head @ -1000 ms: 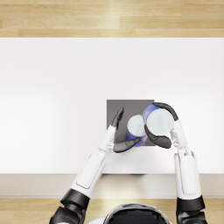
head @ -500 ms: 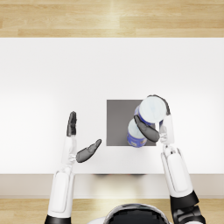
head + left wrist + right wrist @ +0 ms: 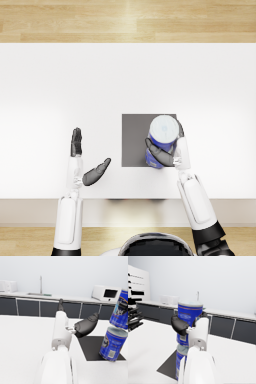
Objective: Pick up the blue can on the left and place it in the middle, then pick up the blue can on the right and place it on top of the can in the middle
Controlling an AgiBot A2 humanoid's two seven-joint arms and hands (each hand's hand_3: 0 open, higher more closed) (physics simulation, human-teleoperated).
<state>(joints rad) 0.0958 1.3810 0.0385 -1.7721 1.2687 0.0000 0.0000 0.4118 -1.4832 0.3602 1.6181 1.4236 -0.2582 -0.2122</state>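
Note:
One blue can (image 3: 151, 161) stands upright on the dark grey mat (image 3: 134, 140) in the middle of the white table. My right hand (image 3: 167, 153) grips the second blue can (image 3: 164, 131) directly over it. In the left wrist view the held can (image 3: 121, 313) leans slightly just above the lower can (image 3: 113, 347); I cannot tell whether they touch. The right wrist view shows the held can (image 3: 189, 319) in my right hand (image 3: 181, 326), with the lower can (image 3: 181, 360) beneath. My left hand (image 3: 83, 161) is open and empty, left of the mat.
The white table (image 3: 60, 90) stretches wide on both sides of the mat, with its front edge near my arms. A kitchen counter with a sink (image 3: 40, 293) and a microwave (image 3: 106, 293) stands far behind.
My left hand let go of the middle can and drew back to the left, opening. My right hand carried its can leftward and nearer, over the standing can.

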